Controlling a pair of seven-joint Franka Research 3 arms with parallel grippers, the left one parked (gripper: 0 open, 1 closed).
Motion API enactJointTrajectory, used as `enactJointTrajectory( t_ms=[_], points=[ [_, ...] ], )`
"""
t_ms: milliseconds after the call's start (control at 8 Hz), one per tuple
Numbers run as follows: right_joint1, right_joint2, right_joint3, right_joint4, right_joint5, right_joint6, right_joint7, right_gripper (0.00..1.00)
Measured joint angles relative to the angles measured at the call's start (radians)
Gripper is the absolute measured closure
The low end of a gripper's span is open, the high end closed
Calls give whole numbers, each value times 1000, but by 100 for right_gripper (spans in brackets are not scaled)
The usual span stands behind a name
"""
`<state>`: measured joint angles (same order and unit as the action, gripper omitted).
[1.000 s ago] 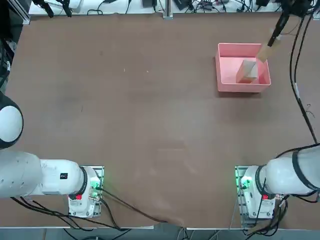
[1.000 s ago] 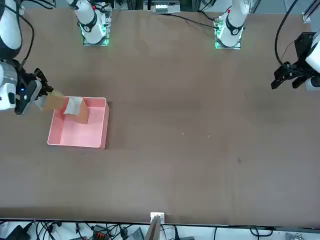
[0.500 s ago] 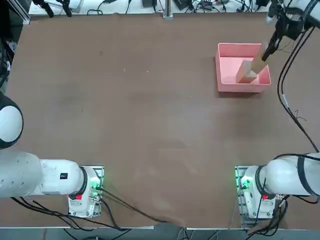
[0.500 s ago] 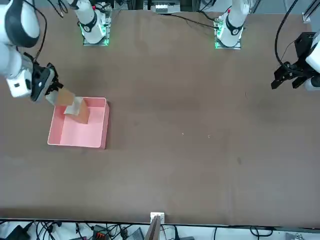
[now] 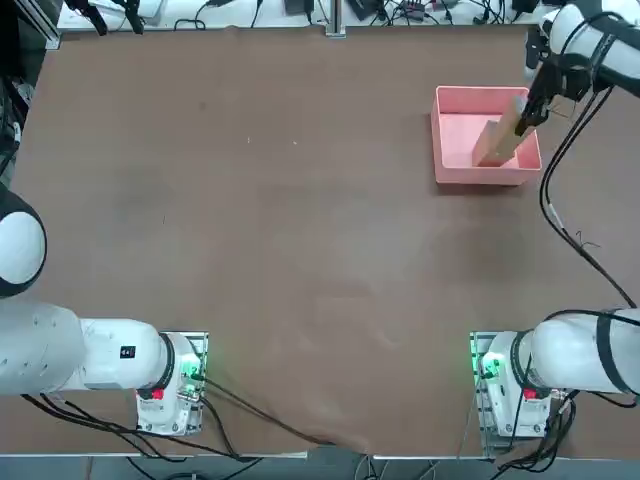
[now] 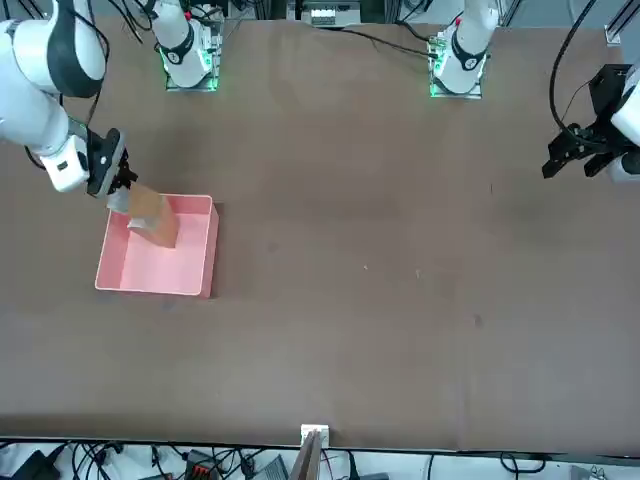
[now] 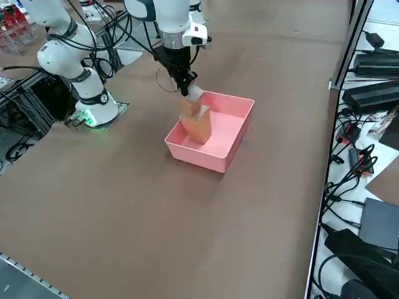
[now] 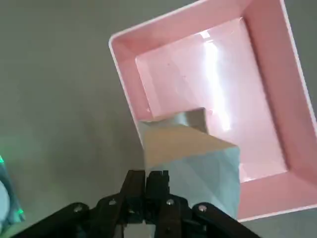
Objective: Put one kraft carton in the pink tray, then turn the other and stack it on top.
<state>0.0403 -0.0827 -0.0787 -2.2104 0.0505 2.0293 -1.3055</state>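
Swinging further inward now, the right gripper is bringing the held carton over the pink tray! A second ago that carton was hanging out by the tray's right-hand rim; now it is overlapping the lower carton in both the top and front views. The arm is reaching farther across, while the tray and the carton inside are staying right where they were.

Look at the fingers: they are pinching the held carton, closed in tight and keeping it tilted in the air. Whether the two boxes are touching, these angles are not making clear.

Down below, the lower carton is sitting inside the tray, toward the robot's side. Both cartons are showing plain tan-brown cardboard, boxy and straight-edged, with pale whitish faces catching the light. The tray is gleaming in the wrist view, smooth pink plastic with a bright streak running along its floor, its raised walls meeting at rounded corners, all resting on the broad brown tabletop.
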Motion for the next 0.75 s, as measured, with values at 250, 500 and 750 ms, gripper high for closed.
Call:
enactJointTrajectory(
  t_ms=[250,500,750],
  points=[
    [10,0,0,-32,-39,87,-59,99],
    [13,5,0,-52,-55,151,-95,99],
    [16,19,0,-69,-56,212,-116,99]
  ],
)
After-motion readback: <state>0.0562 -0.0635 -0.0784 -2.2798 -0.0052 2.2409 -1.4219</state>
